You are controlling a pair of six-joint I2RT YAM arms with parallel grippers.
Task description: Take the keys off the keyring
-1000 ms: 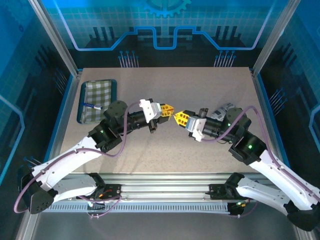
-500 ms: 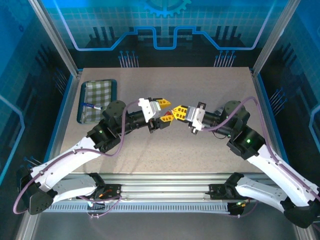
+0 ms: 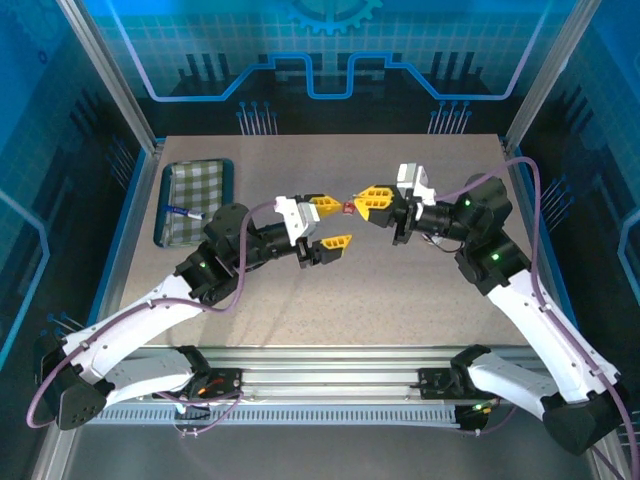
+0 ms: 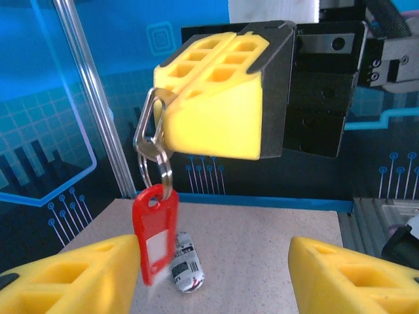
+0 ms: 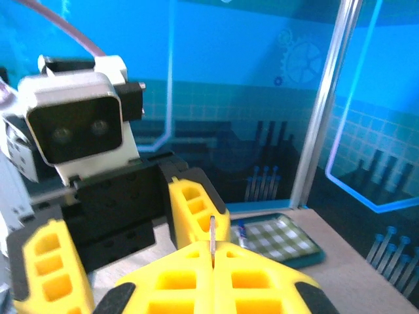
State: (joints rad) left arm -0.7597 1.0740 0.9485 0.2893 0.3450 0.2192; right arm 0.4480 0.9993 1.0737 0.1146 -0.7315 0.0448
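In the left wrist view my right gripper (image 4: 171,121) hangs above the table, its yellow fingers shut on a silver metal key (image 4: 149,127) whose head sticks out at the tips. From the key hang a metal split ring and the red keyring tag (image 4: 155,232), swinging free. My left gripper (image 4: 215,254) is open below it, and the tag hangs just beside its left finger (image 4: 78,275). From above, the right gripper (image 3: 358,204) holds the red bit (image 3: 349,207) next to the open left gripper (image 3: 345,223). In the right wrist view the key's thin edge (image 5: 212,237) pokes from the shut gripper (image 5: 212,254).
A small white-labelled cylinder (image 4: 186,263) lies on the table under the tag. A green checked tray (image 3: 195,203) with a blue-capped pen (image 3: 183,211) sits at the far left, also seen as the tray (image 5: 278,239) beyond the right gripper. Blue walls and metal posts ring the table.
My left gripper has opened and let go. My right gripper, still shut, has lifted and swung toward the far side, carrying the key and red tag away from the left fingers.
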